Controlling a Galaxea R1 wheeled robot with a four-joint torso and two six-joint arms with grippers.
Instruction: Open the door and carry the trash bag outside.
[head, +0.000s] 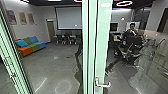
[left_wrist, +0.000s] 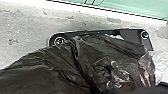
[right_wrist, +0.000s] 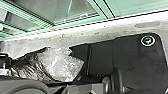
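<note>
The black bag (left_wrist: 57, 65) is close in front of the robot, all crumpled and shiny, and it covers part of the robot's own dark base (right_wrist: 130, 55). Some clear plastic (right_wrist: 62, 62) is touching the bag. I cannot tell if the left hand or the right hand is apart, together or clamped on the bag. Past the base is a bit of grey floor (left_wrist: 20, 32), then the pale green frame of the glass door (head: 103, 45). A silver handle (head: 103, 84) is low on the frame. I cannot tell if the door is open.

Through the glass is a big room. Near the left edge of its floor (head: 52, 67) is an orange, green and blue sofa (head: 31, 45). On the right, a person (head: 130, 32) in dark clothes is by some dark chairs (head: 133, 46). More chairs (head: 66, 38) are in a row at the back edge, under a big screen (head: 68, 18). Three pictures (head: 22, 18) are up on the left wall.
</note>
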